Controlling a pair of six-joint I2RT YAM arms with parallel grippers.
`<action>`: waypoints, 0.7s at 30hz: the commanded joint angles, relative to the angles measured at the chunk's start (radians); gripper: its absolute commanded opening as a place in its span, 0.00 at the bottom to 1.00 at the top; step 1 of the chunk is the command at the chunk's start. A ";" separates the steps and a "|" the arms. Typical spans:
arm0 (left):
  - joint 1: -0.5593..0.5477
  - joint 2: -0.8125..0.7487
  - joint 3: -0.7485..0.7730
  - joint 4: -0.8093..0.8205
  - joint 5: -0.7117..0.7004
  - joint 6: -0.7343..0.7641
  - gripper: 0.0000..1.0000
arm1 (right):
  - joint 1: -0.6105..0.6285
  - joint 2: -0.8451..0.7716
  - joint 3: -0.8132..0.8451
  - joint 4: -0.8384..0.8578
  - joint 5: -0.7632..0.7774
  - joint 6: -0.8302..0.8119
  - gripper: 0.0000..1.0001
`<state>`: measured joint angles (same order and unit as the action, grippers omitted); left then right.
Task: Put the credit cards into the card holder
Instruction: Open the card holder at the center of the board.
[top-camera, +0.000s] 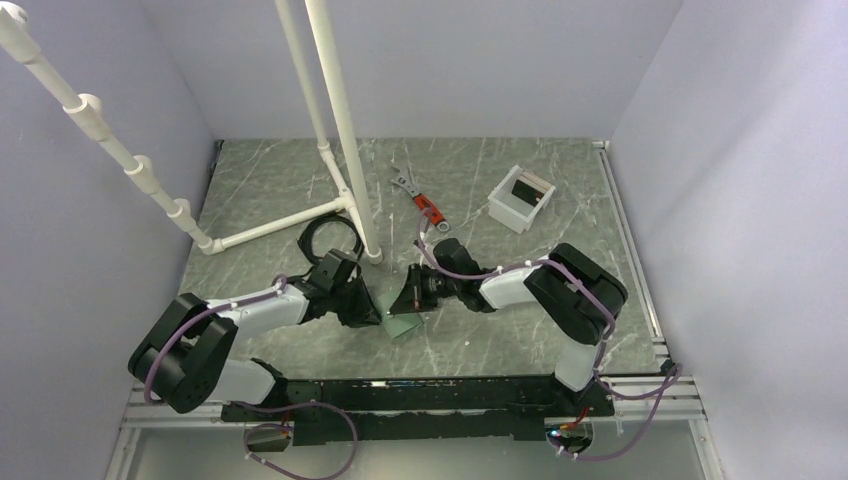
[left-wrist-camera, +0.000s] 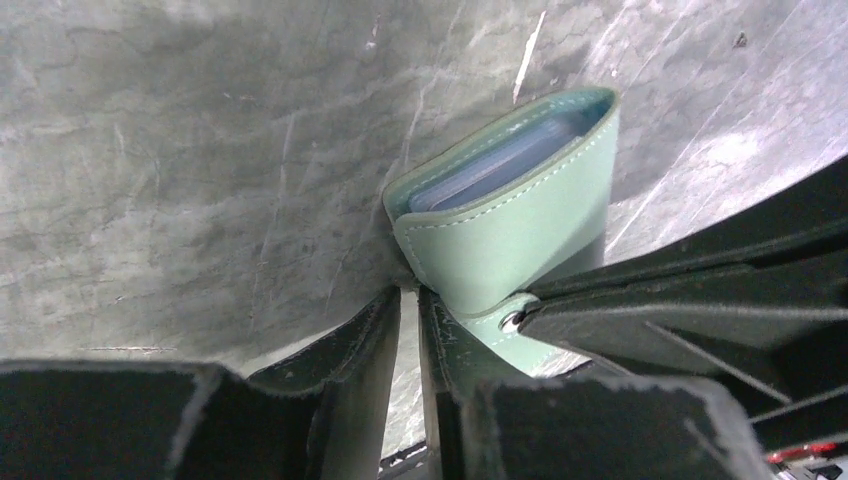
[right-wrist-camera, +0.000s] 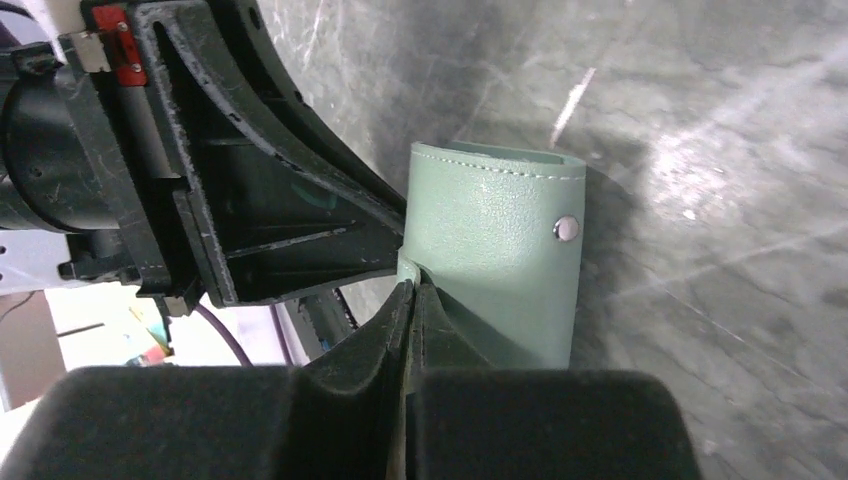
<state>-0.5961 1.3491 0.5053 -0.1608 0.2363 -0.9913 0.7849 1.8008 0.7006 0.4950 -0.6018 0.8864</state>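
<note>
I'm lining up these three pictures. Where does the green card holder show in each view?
Top external: the card holder is a small green patch just below centre.
Left wrist: centre-right, open edge up.
Right wrist: centre, outer face and snap toward the camera.
Shared landmark: the grey marbled table under it.

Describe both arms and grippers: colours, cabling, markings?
The left arm and right arm have white shells between black joints, with purple cables looped alongside. The left gripper and right gripper are black with tapered, scuffed fingers; the left carries a red part.
</note>
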 joint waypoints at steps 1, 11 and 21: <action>-0.016 0.070 -0.038 0.146 -0.006 -0.040 0.25 | 0.130 0.010 0.093 0.041 -0.011 -0.038 0.00; -0.019 0.047 -0.048 0.131 -0.032 -0.063 0.23 | 0.154 0.068 0.025 0.362 -0.085 0.175 0.00; -0.018 -0.230 -0.067 -0.117 -0.090 -0.031 0.49 | 0.087 -0.228 0.129 -0.373 0.087 -0.236 0.48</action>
<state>-0.6098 1.2354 0.4557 -0.1787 0.2180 -1.0332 0.8795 1.7199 0.7666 0.4191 -0.5732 0.8249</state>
